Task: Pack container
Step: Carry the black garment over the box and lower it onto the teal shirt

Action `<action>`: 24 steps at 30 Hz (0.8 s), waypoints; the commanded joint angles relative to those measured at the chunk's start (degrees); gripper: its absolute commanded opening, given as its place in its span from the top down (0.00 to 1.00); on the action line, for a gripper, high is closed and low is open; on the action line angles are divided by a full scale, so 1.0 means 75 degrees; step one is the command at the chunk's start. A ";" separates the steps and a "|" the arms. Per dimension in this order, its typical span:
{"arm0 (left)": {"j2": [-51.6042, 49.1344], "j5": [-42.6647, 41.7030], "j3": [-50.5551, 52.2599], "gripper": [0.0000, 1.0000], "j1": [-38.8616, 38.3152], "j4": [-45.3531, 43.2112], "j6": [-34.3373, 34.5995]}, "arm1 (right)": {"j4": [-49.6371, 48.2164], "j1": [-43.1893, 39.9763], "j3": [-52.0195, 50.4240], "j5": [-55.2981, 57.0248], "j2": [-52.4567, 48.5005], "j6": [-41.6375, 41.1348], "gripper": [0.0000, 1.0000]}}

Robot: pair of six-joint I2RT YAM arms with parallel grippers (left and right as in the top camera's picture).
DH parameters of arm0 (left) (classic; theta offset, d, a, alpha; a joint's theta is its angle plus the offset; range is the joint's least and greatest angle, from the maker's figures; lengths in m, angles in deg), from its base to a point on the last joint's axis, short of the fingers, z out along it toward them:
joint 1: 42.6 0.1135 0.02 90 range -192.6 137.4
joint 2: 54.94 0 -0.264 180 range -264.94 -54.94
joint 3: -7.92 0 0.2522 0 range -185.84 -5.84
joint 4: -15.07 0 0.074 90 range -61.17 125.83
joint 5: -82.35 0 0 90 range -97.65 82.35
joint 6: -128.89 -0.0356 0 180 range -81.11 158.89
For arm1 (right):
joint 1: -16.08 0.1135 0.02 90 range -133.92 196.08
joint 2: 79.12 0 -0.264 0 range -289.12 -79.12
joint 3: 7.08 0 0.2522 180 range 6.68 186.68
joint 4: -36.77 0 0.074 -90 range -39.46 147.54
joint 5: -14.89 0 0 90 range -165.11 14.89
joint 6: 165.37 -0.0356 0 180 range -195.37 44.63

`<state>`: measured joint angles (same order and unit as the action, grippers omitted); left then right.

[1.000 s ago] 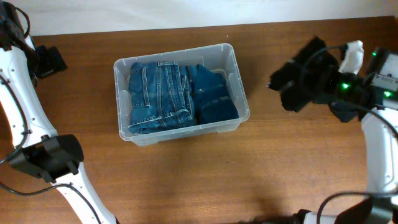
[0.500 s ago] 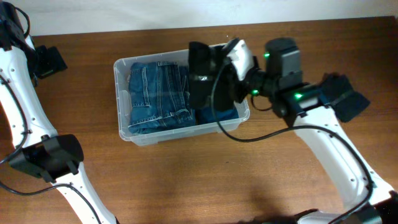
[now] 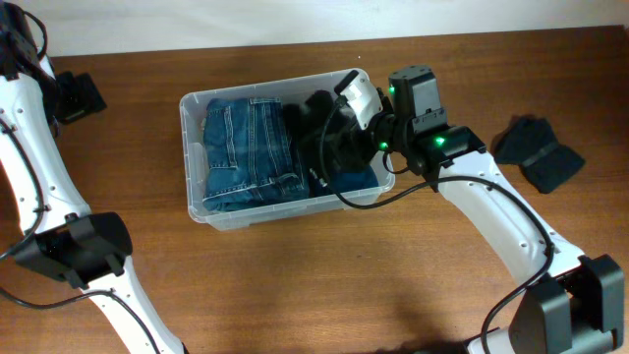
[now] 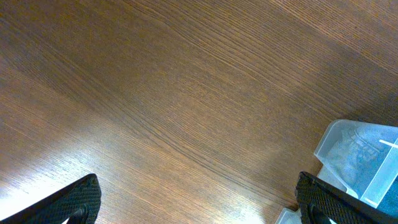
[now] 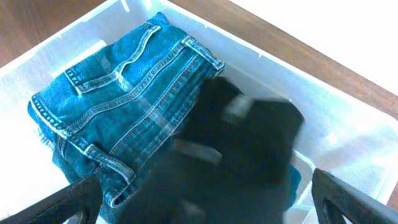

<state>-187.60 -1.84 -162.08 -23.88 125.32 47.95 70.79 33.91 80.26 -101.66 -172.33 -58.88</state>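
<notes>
The worry here is the black cloth [image 5: 249, 143] under the right tool [image 5: 214, 199]. That tool's two fingers stand wide apart, released, and the cloth shows only as a blur in the wrist view, so I cannot tell whether it has settled. It looks bunched rather than flat, lying across the seam between the folded light-blue denim jeans [image 3: 251, 152] and the folded dark-blue garment [image 3: 354, 175]. If a fold catches on a finger as the arm lifts, the cloth could be dragged back out or left draped over the rim. The arm also hangs low over the right wall, and a knock there would likely slide the light bin across the brown wooden desk [image 3: 295, 285].

The large clear plastic rectangular container [image 3: 185, 147] sits left of centre on the desk, its long side running left to right. It has a rounded rim and see-through walls, and the clothes fill most of its floor.

Another black bundle [image 3: 539, 155] lies well apart on the far right, so I judge the packing unfinished. The left tool [image 4: 199, 202] is spread open, holding nothing, off the container's far left corner.
</notes>
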 commanded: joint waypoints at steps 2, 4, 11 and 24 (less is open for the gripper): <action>0.0032 -0.0029 -0.0117 0.01 0.0012 0.0003 0.0041 | -0.0076 0.0023 0.0210 0.0035 0.0015 -0.0437 0.01; 0.0032 -0.0029 -0.0117 0.01 0.0012 0.0003 0.0041 | -0.0076 0.0026 0.0221 0.0029 0.0015 -0.0469 0.16; 0.0032 -0.0029 -0.0117 0.00 0.0012 0.0006 0.0044 | -0.0003 0.0032 0.0221 0.0525 0.0017 -0.0667 0.96; 0.0032 -0.0029 -0.0117 0.01 0.0012 0.0003 0.0044 | -0.1539 0.0624 0.0221 0.1877 -0.2028 -0.3602 0.96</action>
<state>-187.60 -1.84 -162.08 -23.88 125.29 47.93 59.70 35.89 81.16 -90.75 -182.67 -79.51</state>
